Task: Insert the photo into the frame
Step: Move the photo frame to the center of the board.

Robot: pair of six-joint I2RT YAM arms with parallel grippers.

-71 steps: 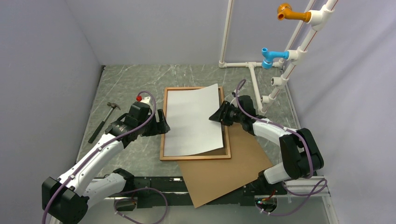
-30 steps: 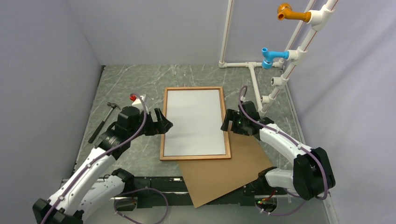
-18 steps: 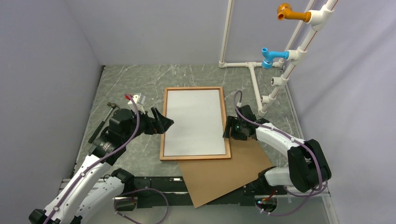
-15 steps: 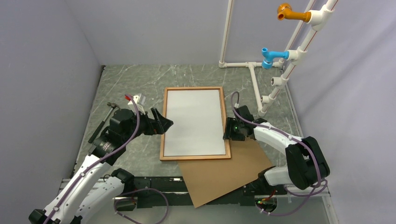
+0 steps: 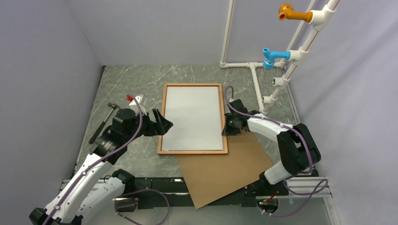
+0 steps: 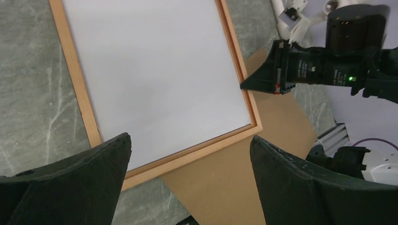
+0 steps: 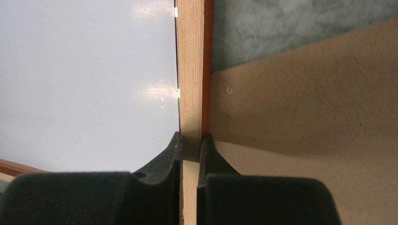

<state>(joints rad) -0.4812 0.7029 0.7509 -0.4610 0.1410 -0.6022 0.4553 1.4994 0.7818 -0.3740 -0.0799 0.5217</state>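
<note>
The photo (image 5: 192,117) lies white back up, flat inside the reddish-brown frame (image 5: 192,152) at the table's middle. My right gripper (image 5: 226,126) is shut on the frame's right rail (image 7: 191,70), one finger on each side of it (image 7: 191,138). My left gripper (image 5: 162,126) is open and empty, hovering at the frame's left rail. In the left wrist view its gripper (image 6: 188,138) spans the frame's (image 6: 75,84) near end, above the photo (image 6: 155,79). The photo also shows in the right wrist view (image 7: 84,84). The printed side is hidden.
The brown backing board (image 5: 220,173) lies under the frame's near right corner and reaches over the table's front edge; it shows in the wrist views (image 6: 234,178) (image 7: 305,117). A hammer (image 5: 103,123) lies at the left. A white pipe rack (image 5: 256,79) stands at the back right.
The photo went from held tilted over the frame to lying flat inside it. My right gripper closed on the right rail, and the frame has slid a little left and farther back.
</note>
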